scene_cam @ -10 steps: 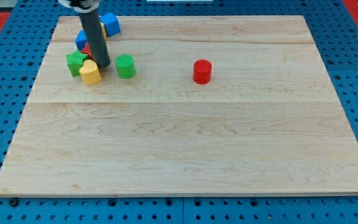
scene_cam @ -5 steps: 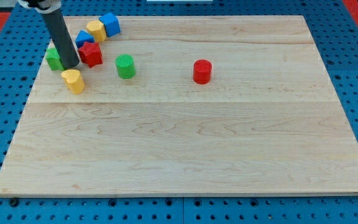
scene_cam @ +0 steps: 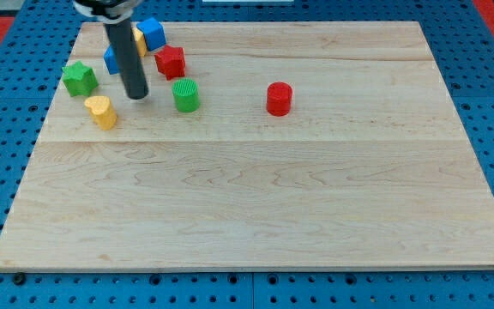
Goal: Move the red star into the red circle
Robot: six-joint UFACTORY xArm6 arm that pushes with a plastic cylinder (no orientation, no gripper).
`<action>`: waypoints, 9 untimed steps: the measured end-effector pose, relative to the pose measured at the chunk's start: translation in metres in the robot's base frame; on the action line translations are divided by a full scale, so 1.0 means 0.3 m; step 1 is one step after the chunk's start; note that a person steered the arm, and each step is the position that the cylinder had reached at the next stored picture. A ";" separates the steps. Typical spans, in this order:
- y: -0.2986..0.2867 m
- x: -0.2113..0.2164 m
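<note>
A pale wooden worktop fills the view, resting on a blue pegboard. The task is barely begun, judging by how things lie: the red star sits near the view's top left, well apart from the red circle, a short red cylinder standing alone toward the middle of the upper half. The star would need to travel toward the view's right and a little toward the view's bottom to reach it, and nothing lies directly between them except the green cylinder, which stands just below and right of the star and near that path. The tool is a plain dark rod with no jaws, so it neither spreads nor pinches; my tip rests on the board to the left of the star and slightly lower, not touching it, with the green cylinder to its right. The star is a compact, lumpy shape with no clear long axis; its points cannot be made out sharply, so no facing direction can be given. Other blocks cluster nearby: a green star at the far left, a yellow block below it, a blue cube at the top, a second blue block partly hidden behind the rod, and a sliver of another yellow block beside the cube.
</note>
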State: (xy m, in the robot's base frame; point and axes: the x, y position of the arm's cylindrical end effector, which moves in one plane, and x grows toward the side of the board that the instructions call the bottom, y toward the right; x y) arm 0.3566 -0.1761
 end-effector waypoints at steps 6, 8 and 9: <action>0.554 -0.387; 0.710 -0.035; 0.787 -0.032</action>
